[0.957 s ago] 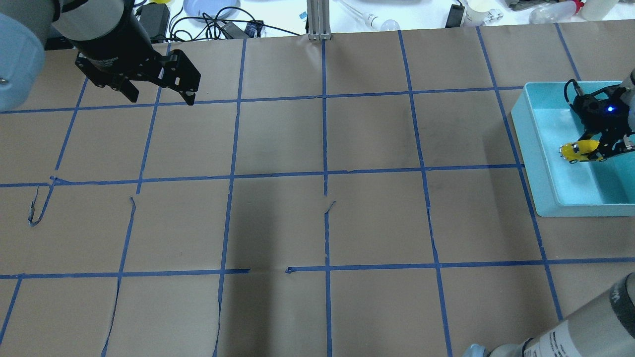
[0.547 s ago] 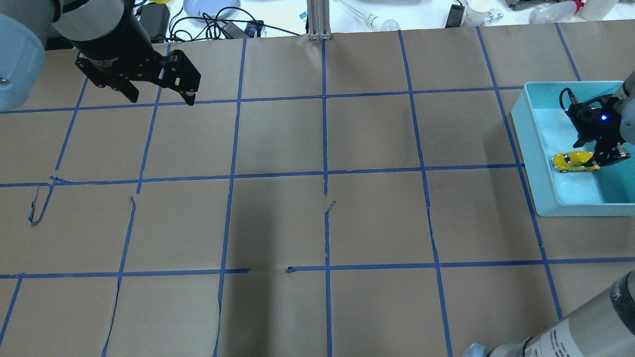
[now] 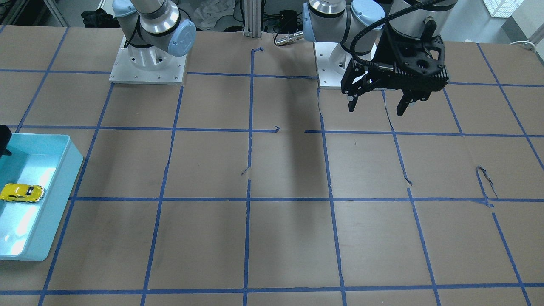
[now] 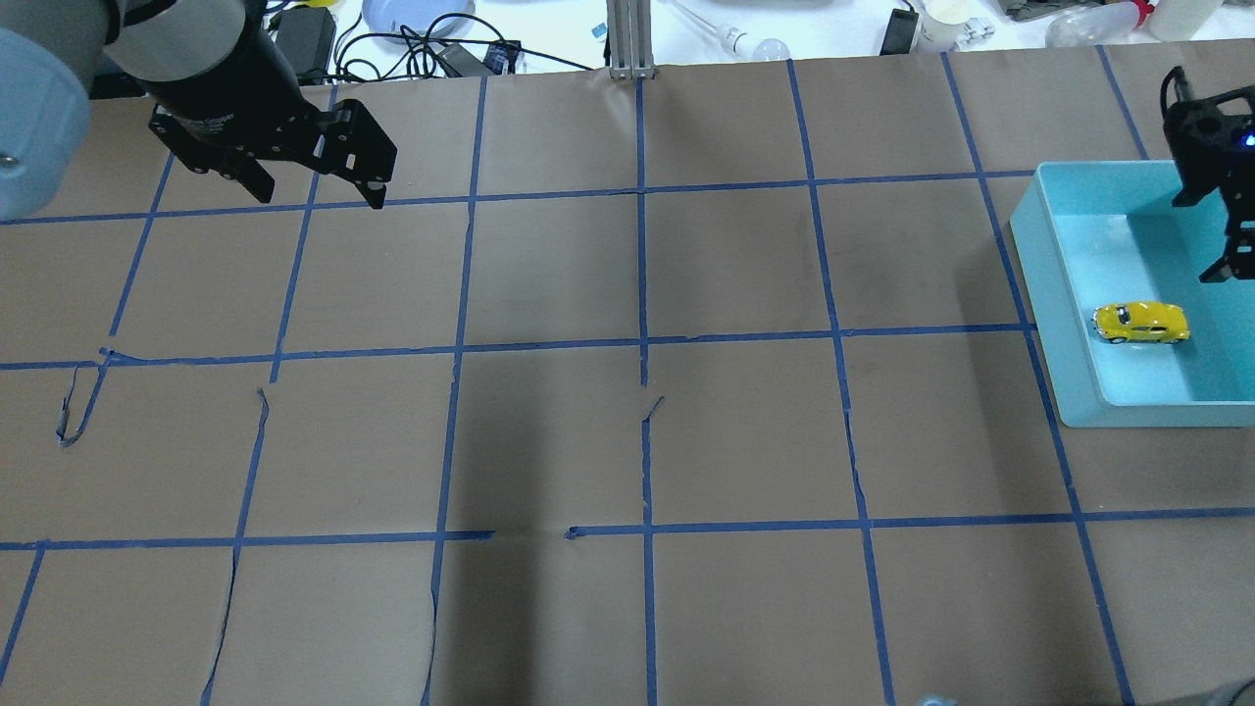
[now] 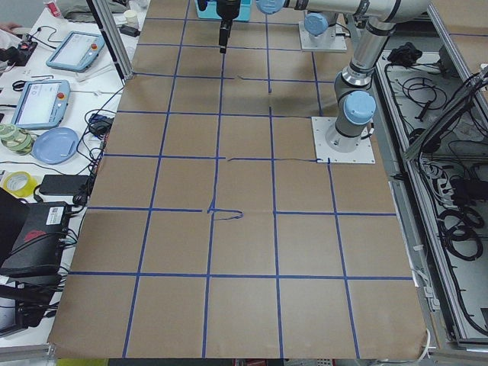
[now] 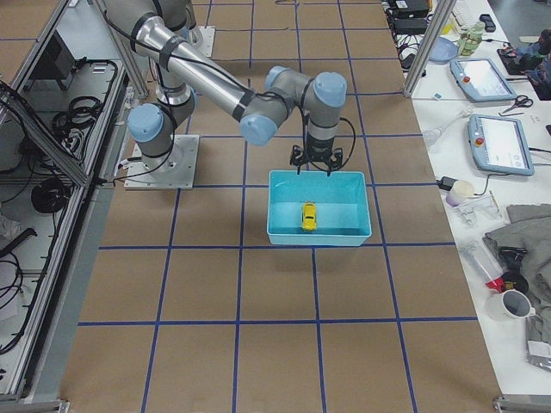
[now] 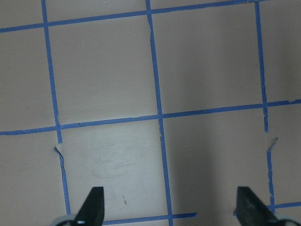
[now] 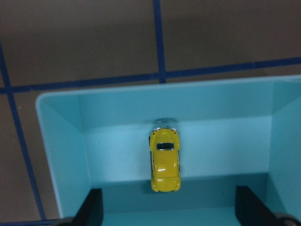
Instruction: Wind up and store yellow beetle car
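The yellow beetle car [image 4: 1140,322] stands on its wheels on the floor of the teal bin [image 4: 1054,314], free of any gripper. It also shows in the front view [image 3: 21,193], the right side view [image 6: 308,216] and the right wrist view [image 8: 165,160]. My right gripper [image 4: 1211,235] is open and empty, raised above the bin's far part; its fingertips [image 8: 94,207] frame the car from above. My left gripper [image 4: 321,194] is open and empty, hanging over the table's far left [image 3: 376,108]; its wrist view [image 7: 171,207] shows only taped paper.
The bin [image 3: 59,199] sits at the table's right edge on brown paper with a blue tape grid. Cables, a plate and bottles lie beyond the far edge [image 4: 422,29]. Tablets and clutter sit on side tables [image 6: 491,82].
My right gripper has let go of the car and lifted up and away toward the bin's far side. The car now rests on the bin floor. The left arm has not moved.
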Action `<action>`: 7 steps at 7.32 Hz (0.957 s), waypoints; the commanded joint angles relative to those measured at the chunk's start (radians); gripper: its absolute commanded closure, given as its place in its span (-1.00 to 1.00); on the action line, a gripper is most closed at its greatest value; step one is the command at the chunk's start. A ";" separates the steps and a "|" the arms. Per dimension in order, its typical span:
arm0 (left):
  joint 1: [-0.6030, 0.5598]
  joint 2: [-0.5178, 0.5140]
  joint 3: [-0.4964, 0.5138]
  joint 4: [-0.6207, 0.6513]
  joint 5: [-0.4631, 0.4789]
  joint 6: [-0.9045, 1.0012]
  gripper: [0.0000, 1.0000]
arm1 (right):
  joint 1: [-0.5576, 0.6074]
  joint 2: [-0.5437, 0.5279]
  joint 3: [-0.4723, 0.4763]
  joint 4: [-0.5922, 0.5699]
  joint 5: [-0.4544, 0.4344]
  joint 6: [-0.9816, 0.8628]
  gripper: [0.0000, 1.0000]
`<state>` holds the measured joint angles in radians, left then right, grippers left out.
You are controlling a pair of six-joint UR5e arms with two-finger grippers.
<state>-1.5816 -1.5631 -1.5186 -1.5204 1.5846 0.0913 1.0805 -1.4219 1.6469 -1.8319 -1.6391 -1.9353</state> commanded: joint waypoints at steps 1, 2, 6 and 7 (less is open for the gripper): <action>0.000 0.000 0.000 -0.001 0.000 0.001 -1.00 | 0.144 -0.112 -0.123 0.239 0.016 0.312 -1.00; 0.000 0.000 0.000 -0.001 0.000 -0.001 -1.00 | 0.223 -0.129 -0.159 0.302 0.025 0.526 -1.00; 0.000 0.000 -0.002 -0.001 0.000 0.001 -1.00 | 0.547 -0.129 -0.214 0.327 0.021 1.410 -1.00; 0.000 0.000 -0.002 -0.001 0.002 0.001 -1.00 | 0.556 -0.129 -0.216 0.321 0.031 1.607 -1.00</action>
<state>-1.5816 -1.5631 -1.5196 -1.5217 1.5849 0.0920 1.5934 -1.5529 1.4349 -1.5061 -1.6173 -0.6076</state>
